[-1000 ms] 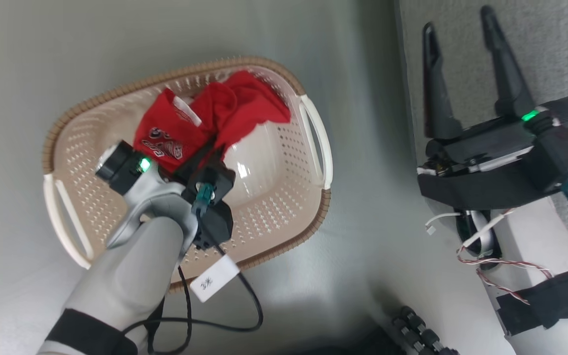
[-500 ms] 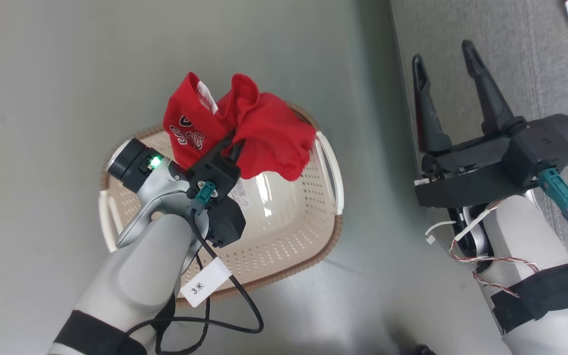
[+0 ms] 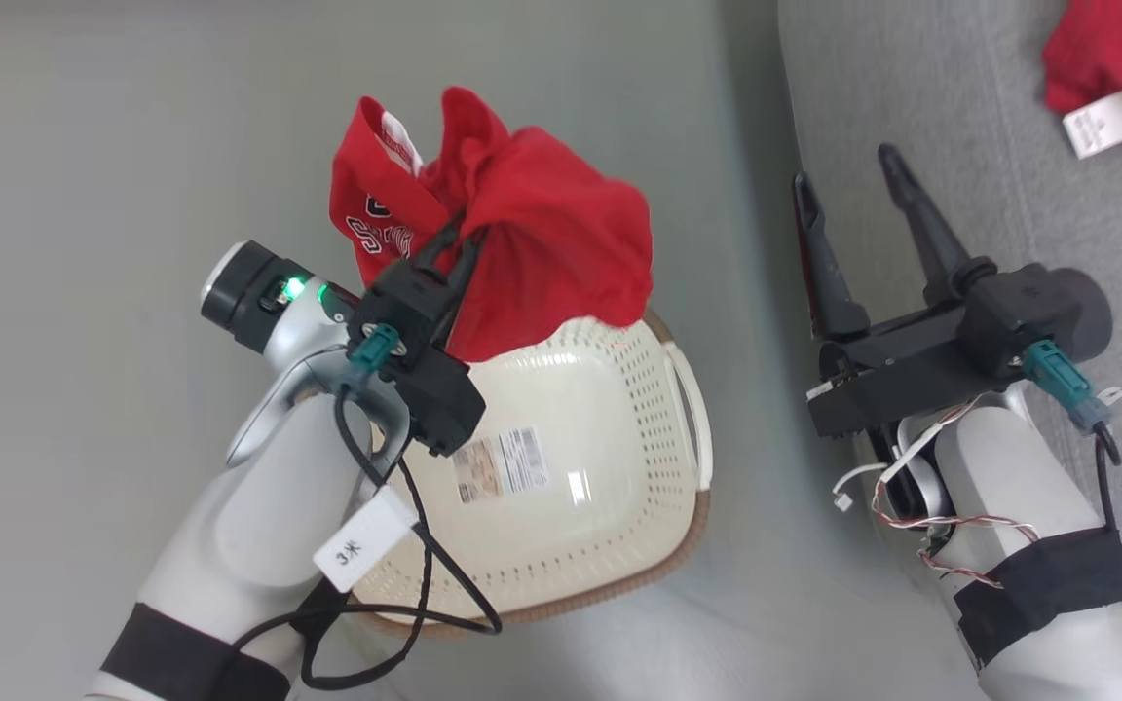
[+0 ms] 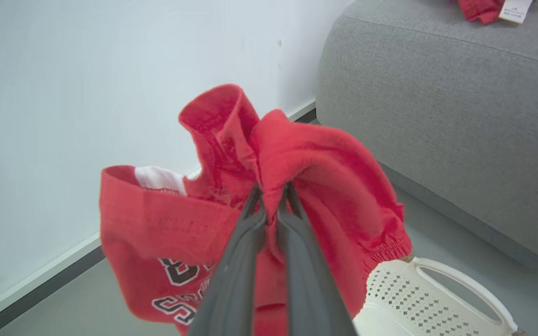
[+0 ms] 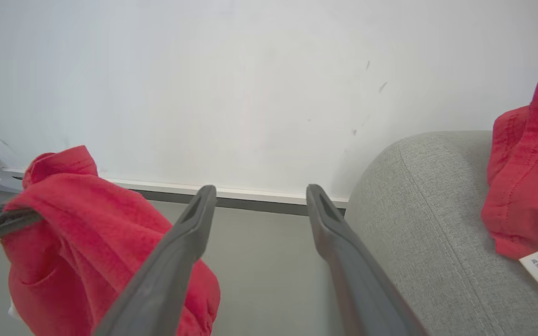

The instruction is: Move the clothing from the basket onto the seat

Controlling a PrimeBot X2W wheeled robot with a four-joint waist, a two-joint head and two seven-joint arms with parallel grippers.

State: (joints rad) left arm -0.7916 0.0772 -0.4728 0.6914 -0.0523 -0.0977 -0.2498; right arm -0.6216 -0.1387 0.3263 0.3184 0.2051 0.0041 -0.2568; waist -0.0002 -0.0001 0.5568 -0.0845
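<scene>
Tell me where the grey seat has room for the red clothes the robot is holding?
The seat is bare from its rounded edge up to the red garment with the white tag. That corner is taken. The open right gripper hangs by that edge. The left gripper grips the clothing.

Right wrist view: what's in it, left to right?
In order: held garment → right gripper, open → seat → garment on seat.
</scene>
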